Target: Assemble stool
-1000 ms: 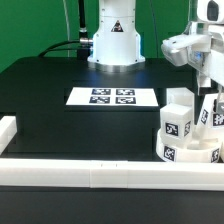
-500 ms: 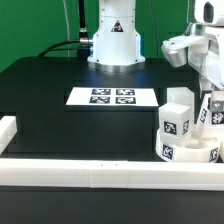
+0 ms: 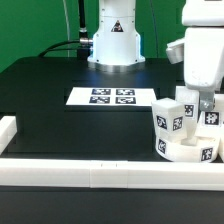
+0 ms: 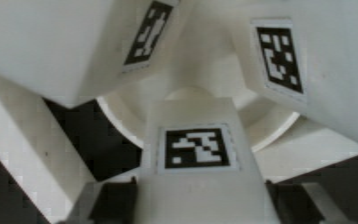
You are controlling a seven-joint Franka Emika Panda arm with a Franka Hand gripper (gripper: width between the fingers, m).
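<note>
Compared with a second ago, the arm's white head has turned in the exterior view and the stool (image 3: 184, 132) has turned a bit with it, still tucked right under the end effector (image 3: 204, 104). Biggest thing in shot is the black worktop (image 3: 60, 100), with the robot base (image 3: 114, 38) at top centre. White border rails (image 3: 90, 170) run along the bottom of the frame, and the marker board (image 3: 113, 97) lies flat mid-frame. The stool is at lower right, just behind the front rail: round seat (image 3: 188, 150) with tagged leg blocks (image 3: 167, 116) standing up out of it. End effector looks clamped on one of those upright legs (image 4: 197, 150); the wrist view shows it dead centre between the fingers (image 4: 34, 150).
</note>
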